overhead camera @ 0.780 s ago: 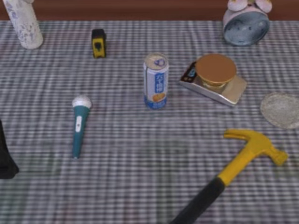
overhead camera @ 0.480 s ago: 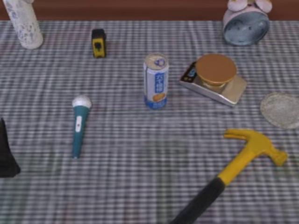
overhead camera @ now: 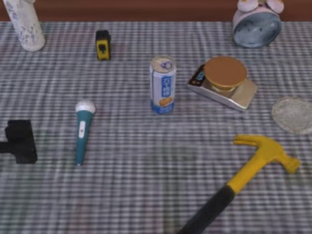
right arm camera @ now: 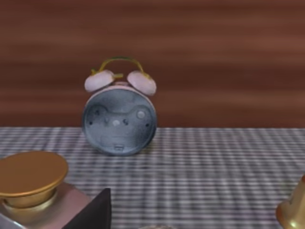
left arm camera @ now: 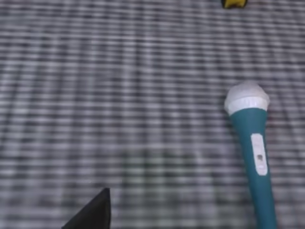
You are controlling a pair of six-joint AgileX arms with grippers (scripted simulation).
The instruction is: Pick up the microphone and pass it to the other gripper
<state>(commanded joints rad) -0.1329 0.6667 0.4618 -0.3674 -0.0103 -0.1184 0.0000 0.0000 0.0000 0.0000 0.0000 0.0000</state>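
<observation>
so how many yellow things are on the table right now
2. A small yellow-and-black tape measure lies near the far edge, left of centre; a hammer with a yellow head lies at the near right. None seems hidden.

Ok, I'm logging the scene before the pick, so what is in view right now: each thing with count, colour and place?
microphone: 1, teal handle, white head, left of centre, lying flat
can: 1, white and blue, centre, upright
tape measure: 1, yellow and black, far left
bottle: 1, white, far left corner
kitchen scale: 1, silver with gold pan, right of the can
alarm clock: 1, grey-blue, far right
hammer: 1, yellow and black, near right
round pad: 1, pale, right edge
left tool: 1, black, left edge, beside the microphone, apart from it
right tool: black tip, right wrist view only
</observation>
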